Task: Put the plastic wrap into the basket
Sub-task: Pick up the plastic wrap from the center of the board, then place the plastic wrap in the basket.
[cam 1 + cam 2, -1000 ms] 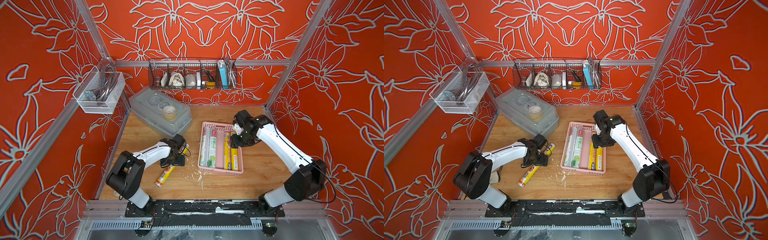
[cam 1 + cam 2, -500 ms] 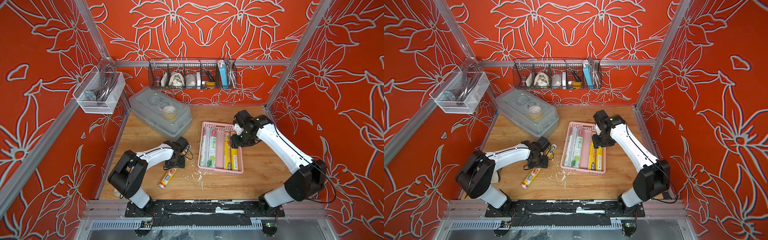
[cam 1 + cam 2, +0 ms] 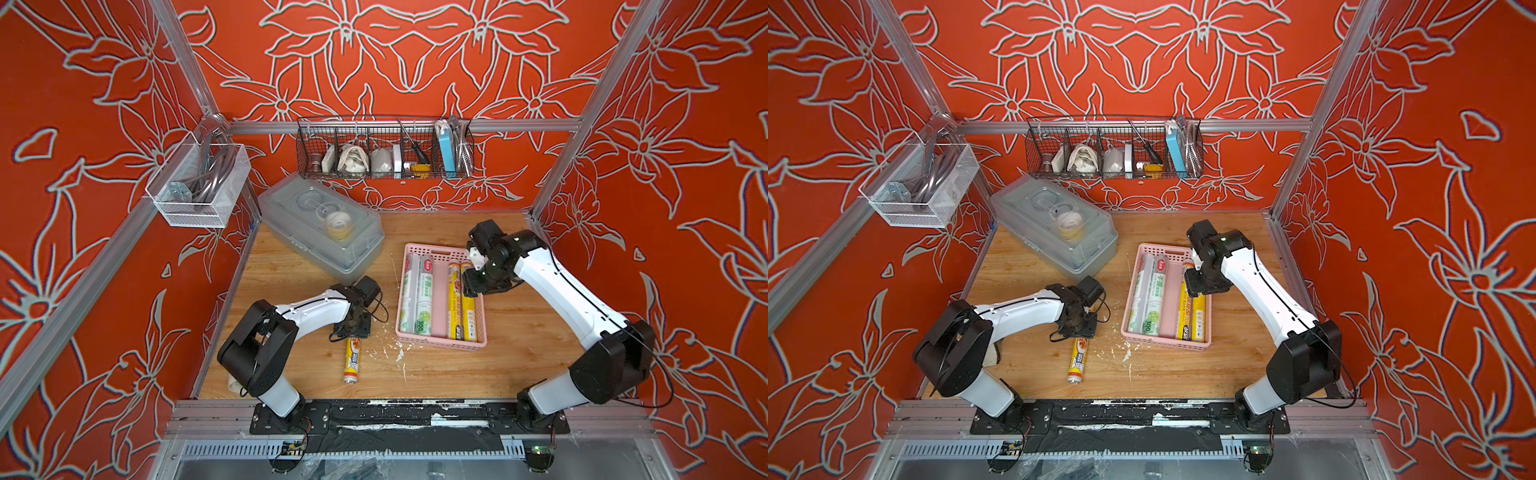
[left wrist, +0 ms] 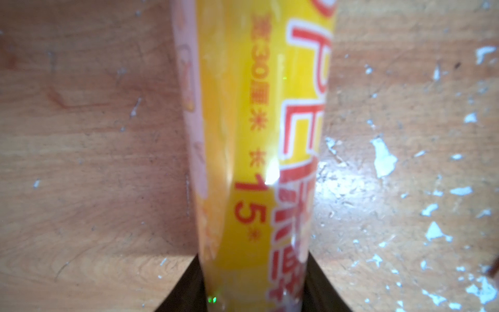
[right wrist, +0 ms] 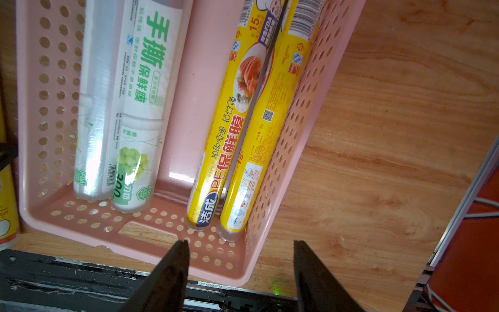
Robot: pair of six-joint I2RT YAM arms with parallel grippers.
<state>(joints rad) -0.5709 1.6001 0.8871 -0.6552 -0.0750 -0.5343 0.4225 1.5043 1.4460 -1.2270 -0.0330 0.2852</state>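
Observation:
One yellow plastic wrap roll (image 3: 352, 359) (image 3: 1077, 359) lies on the wooden table, left of the pink basket (image 3: 440, 344) (image 3: 1166, 345). My left gripper (image 4: 253, 259) is down over its far end. In the left wrist view the roll (image 4: 256, 135) runs between the two dark fingers (image 4: 186, 286), which press on both its sides. Inside the basket (image 5: 48, 108) lie two white-and-green rolls (image 3: 417, 293) (image 5: 143, 108) and two yellow rolls (image 3: 461, 305) (image 5: 229, 129). My right gripper (image 3: 478, 282) (image 5: 240, 243) hangs open above the basket's right side, holding nothing.
A clear lidded plastic box (image 3: 320, 232) stands at the back left. A black wire basket (image 3: 384, 149) hangs on the back wall and a white mesh basket (image 3: 199, 183) on the left wall. White flakes (image 3: 395, 353) litter the table by the basket's front corner.
My left gripper's jaws have closed in on the yellow roll, which has swung from slanted to pointing straight at the front edge. The right arm has not moved.

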